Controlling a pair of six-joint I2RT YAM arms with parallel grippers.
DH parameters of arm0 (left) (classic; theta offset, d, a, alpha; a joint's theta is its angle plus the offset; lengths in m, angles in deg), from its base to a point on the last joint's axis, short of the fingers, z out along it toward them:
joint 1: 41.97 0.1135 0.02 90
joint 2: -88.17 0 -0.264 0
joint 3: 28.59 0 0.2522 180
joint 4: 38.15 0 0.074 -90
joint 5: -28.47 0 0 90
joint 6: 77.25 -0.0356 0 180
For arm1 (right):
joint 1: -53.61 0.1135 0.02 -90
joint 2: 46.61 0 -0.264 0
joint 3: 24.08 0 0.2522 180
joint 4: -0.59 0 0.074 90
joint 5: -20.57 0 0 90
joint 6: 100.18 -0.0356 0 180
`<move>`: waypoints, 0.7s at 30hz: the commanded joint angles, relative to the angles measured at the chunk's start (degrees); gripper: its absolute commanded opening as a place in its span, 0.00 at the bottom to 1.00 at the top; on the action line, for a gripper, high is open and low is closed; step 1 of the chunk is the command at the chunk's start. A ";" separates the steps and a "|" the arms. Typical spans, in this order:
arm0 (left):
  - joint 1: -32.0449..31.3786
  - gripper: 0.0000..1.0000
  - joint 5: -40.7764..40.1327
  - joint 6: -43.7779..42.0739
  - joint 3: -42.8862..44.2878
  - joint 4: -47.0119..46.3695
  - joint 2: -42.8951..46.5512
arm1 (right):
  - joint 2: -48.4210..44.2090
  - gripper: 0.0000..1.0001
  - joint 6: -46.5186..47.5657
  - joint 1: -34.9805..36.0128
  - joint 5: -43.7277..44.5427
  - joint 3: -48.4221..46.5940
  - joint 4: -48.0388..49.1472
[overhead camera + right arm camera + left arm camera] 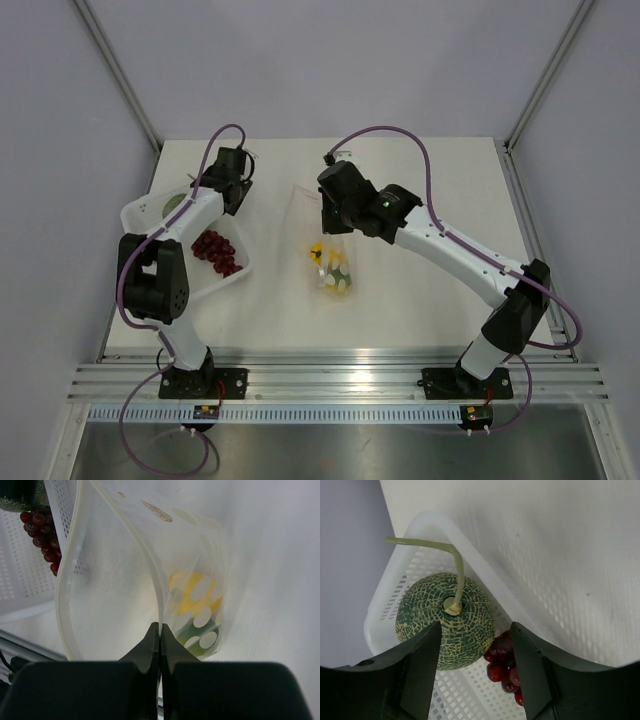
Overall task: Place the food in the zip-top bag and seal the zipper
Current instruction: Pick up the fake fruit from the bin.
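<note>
Right wrist view shows you the zip-top bag from its mouth end, and the mouth gapes wide. The right jaws are clenched tight on one lip of it, right on the zipper. Far down the bag you can see a yellow and green print with cream dots. From the top view, the bag lies on the white counter in the middle, between the two arms, with the print at its near end. Near it on the left sits the white tray. In there lies the round green fruit with its thin stem poking up, right beside a bunch of dark red grapes. The left jaws hang over that fruit, spread wide, gripping nothing
</note>
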 commanded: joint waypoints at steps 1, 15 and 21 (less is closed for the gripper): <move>0.39 0.60 -3.35 -2.15 1.48 -6.65 -0.45 | -0.45 0.00 1.71 0.30 0.88 -1.99 0.02; 2.85 0.54 -0.28 -4.26 -1.07 -9.64 0.95 | 0.33 0.00 1.63 0.21 0.70 -1.46 0.80; 3.11 0.54 -0.28 -5.58 -2.75 -9.30 0.00 | 0.69 0.00 1.71 0.21 0.18 -1.72 1.07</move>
